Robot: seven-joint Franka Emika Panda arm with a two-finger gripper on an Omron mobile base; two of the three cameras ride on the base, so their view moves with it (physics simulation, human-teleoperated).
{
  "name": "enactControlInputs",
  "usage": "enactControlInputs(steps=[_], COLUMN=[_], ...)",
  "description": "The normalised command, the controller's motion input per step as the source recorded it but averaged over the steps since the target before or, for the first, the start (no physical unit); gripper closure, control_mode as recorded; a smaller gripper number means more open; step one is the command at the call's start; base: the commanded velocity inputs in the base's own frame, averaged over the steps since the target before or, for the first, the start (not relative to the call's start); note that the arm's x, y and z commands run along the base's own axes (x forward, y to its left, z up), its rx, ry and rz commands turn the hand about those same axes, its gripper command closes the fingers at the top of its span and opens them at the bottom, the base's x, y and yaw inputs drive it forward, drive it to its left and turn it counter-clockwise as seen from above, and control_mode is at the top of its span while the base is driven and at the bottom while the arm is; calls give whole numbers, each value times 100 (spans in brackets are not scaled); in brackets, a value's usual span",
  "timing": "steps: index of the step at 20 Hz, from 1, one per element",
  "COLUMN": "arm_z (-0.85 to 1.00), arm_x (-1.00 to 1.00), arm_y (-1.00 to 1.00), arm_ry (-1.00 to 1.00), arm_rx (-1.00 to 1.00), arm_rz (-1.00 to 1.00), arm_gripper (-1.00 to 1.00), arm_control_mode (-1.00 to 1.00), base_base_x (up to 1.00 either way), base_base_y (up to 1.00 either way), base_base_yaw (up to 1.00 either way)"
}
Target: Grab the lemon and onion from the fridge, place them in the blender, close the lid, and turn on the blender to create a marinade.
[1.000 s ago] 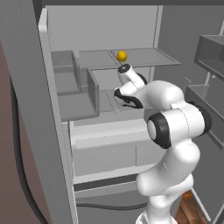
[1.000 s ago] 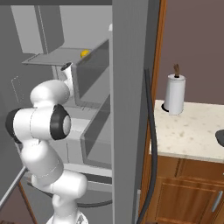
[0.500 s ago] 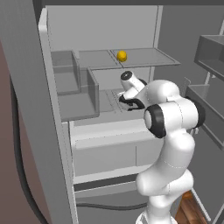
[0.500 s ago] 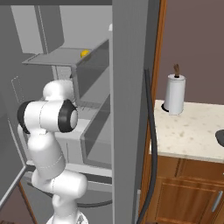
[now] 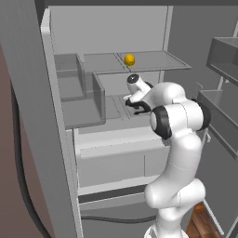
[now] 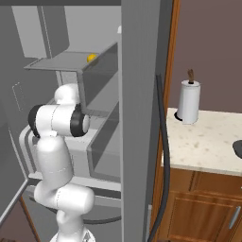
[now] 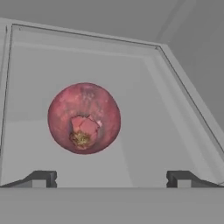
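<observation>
The fridge (image 5: 111, 28) stands open. A reddish-pink onion (image 7: 84, 118) rests on the pale floor of a middle shelf, close in front of my gripper (image 7: 111, 178). The gripper is open, with one fingertip to each side below the onion and no contact. From the left base view the gripper (image 5: 132, 107) reaches into the middle shelf beneath the upper shelf, and the hand hides the onion. The yellow lemon (image 5: 129, 59) sits on the upper shelf above the hand, seen also from the right as the lemon (image 6: 91, 57). The blender and lid are out of view.
Clear bins (image 5: 83, 88) sit left of the hand on the inside of the open door. Door racks (image 5: 223, 60) jut out at the right. The thick fridge door (image 6: 139, 94) separates the arm from a speckled counter (image 6: 208, 142) with a white paper-towel roll (image 6: 189, 101).
The arm has pushed further into the middle shelf, with its elbow swinging left and closer to the fridge. The gripper has stayed open. The lemon has not moved.
</observation>
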Motion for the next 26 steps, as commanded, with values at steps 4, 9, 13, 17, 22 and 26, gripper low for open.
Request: enactControlInputs(steps=[4,9,13,17,22,26], arm_z=[-8,-19,-18,-13,-10,-19], arm_x=[30,23,24,23,14,0], arm_y=[0,0,0,0,0,-3], arm_ry=[0,0,0,0,0,0], arm_rx=[0,0,0,1,1,0], arm_rz=[3,2,2,1,1,0], arm_gripper=[-100,-100,-100,-100,-100,-100], arm_control_mode=[-100,-100,-100,-100,-100,-100], base_base_x=[0,0,0,0,0,0], base_base_y=[0,0,0,0,0,0], base_base_yaw=[0,0,0,0,0,0])
